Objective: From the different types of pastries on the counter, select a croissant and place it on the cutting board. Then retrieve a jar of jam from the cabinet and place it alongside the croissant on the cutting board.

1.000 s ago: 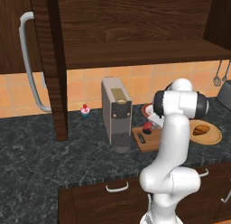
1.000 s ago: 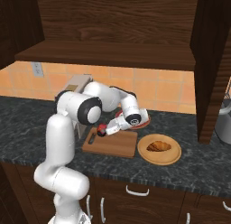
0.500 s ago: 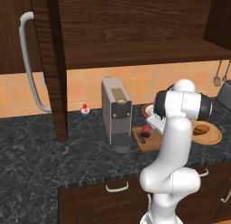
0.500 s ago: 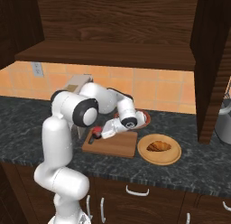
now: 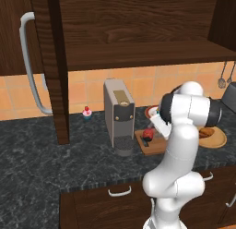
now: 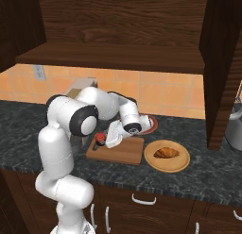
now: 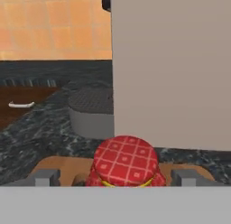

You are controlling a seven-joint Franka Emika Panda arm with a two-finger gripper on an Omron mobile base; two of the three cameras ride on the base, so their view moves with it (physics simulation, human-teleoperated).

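Note:
The jar of jam point(image 7: 125, 161), red with a checked lid, stands on the cutting board point(image 6: 124, 153) at its left end, close to the coffee machine. My gripper point(image 7: 115, 177) is open; its fingertips point(image 7: 45, 177) stand on either side of the jar with gaps showing. From the base views the jar point(image 5: 148, 133) point(image 6: 99, 137) sits by the gripper point(image 5: 146, 139) point(image 6: 100, 142). The croissant point(image 6: 165, 153) point(image 5: 206, 131) lies on a round wooden plate point(image 6: 181, 164) just right of the board. The cabinet point(image 5: 138, 52) stands open above the counter point(image 5: 46, 163).
A grey coffee machine point(image 5: 119, 117) stands directly left of the board, with its drip tray point(image 7: 90, 111) just beyond the jar. A pink cupcake point(image 5: 86, 113) sits at the back wall. A red plate point(image 6: 147, 125) lies behind the board. The cabinet door handle point(image 5: 28, 62) hangs at the left.
The jaws are open on either side of the jar, which still stands on the board. The hand has shifted slightly toward the board's left end.

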